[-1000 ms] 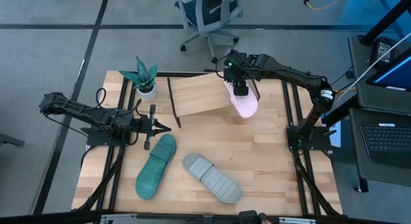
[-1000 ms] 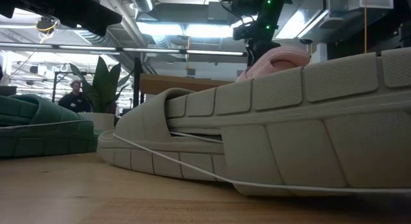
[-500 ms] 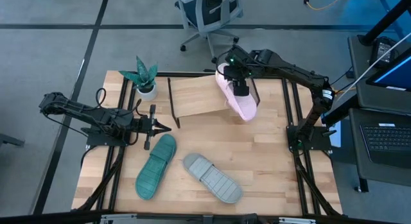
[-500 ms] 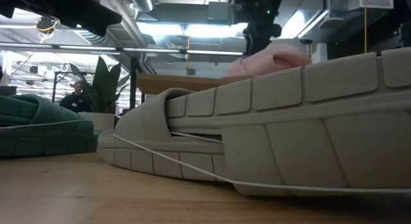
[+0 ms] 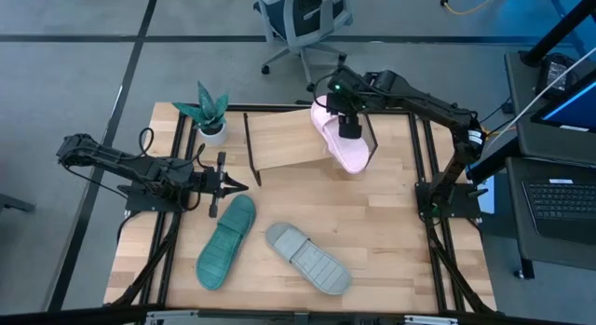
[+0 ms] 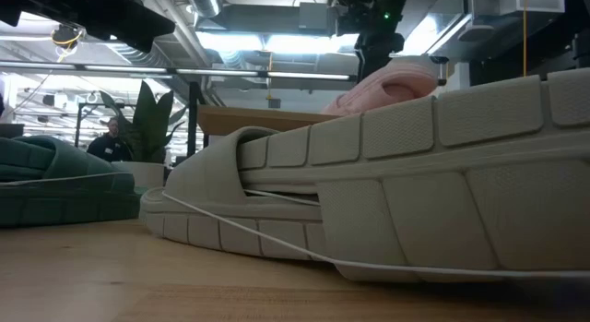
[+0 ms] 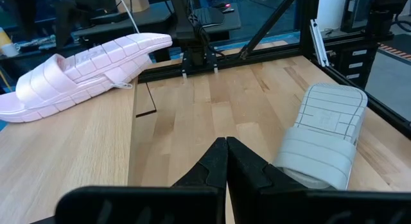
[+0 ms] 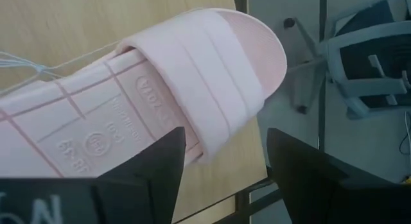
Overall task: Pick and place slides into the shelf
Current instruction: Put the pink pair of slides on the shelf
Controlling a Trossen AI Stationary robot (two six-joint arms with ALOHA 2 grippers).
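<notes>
High view: the right gripper [image 5: 348, 129] is over the pale pink slide [image 5: 345, 143] at the right end of the shelf [image 5: 289, 139], a slanted wooden board on a black wire frame. Its jaws are part open above the sandal, and the sandal lies partly over the board's right edge. The left gripper [image 5: 235, 184] waits near the left edge of the worktop [image 5: 391, 232], jaws closed and empty, clear of the working arm. The teal slide [image 5: 224, 241] and the grey slide [image 5: 308, 259] lie side by side on the front of the worktop, not yet shelved. A potted plant [image 5: 210, 115] stands just beside the shelf's left end.

Low view: the grey slide fills the foreground. Behind it the pink slide is raised and tilted under the right arm, above the level of the shelf board; contact with the board cannot be confirmed.

Left wrist view: the closed jaws point across the worktop toward the grey slide, with the pink slide farther off.

Right wrist view: the pink slide sits footbed-up beyond the two dark fingers [image 8: 154, 172], strap toward the far end, over the wooden board
</notes>
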